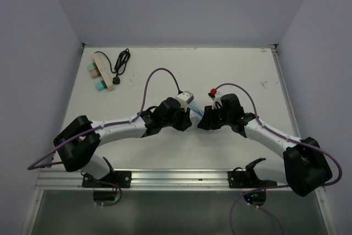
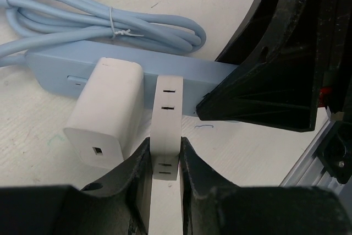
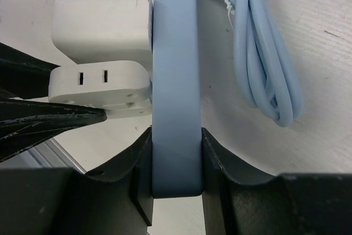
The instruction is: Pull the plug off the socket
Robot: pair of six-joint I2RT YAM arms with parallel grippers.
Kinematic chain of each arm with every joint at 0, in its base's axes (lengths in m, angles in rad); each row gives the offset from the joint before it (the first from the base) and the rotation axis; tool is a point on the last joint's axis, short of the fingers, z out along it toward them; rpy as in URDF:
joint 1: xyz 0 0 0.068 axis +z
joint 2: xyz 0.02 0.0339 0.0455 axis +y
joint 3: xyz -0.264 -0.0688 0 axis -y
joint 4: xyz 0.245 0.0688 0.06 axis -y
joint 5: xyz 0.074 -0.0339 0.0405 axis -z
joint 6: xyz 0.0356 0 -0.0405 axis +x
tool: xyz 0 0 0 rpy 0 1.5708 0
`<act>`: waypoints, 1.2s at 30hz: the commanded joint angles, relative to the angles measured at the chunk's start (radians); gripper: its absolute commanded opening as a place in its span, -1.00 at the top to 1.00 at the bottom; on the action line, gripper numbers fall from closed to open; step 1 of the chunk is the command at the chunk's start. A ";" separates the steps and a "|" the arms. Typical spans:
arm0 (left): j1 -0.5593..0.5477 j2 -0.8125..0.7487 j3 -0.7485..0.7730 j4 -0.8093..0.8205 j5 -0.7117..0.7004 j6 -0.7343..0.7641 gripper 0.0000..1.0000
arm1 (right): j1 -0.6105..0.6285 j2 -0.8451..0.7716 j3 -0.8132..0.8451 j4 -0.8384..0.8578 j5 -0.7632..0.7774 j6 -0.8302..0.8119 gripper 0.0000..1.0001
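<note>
1. Left wrist view: the left gripper (image 2: 165, 149) is clamped narrow on the flat white plug (image 2: 168, 103). That plug is still seated in the side of the blue power strip (image 2: 55, 70), just beside a white charger cube (image 2: 107, 108) stuck in the same strip.
2. Right wrist view gives what that one doesn't: the right gripper (image 3: 175, 141) has its jaws closed on the strip's end, one on each side.
3. Progress, I'd say: both grips are set, the actual pull isn't done. No gap I can see between plug and strip.
4. Top view only adds a beige strip (image 1: 103, 71) well apart from the blue one. The plug is hidden under the wrists there.
</note>
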 commanded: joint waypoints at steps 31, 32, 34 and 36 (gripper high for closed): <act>0.271 -0.238 -0.336 0.126 0.047 -0.215 0.90 | -0.020 -0.011 -0.032 -0.051 0.212 0.020 1.00; 0.277 -0.227 -0.343 0.134 0.047 -0.219 0.86 | -0.020 -0.014 -0.032 -0.048 0.202 0.017 1.00; 0.294 -0.221 -0.368 0.155 0.044 -0.229 0.72 | -0.018 -0.020 -0.036 -0.045 0.198 0.016 1.00; 0.306 -0.220 -0.380 0.163 0.038 -0.241 0.62 | -0.020 -0.031 -0.038 -0.043 0.187 0.005 1.00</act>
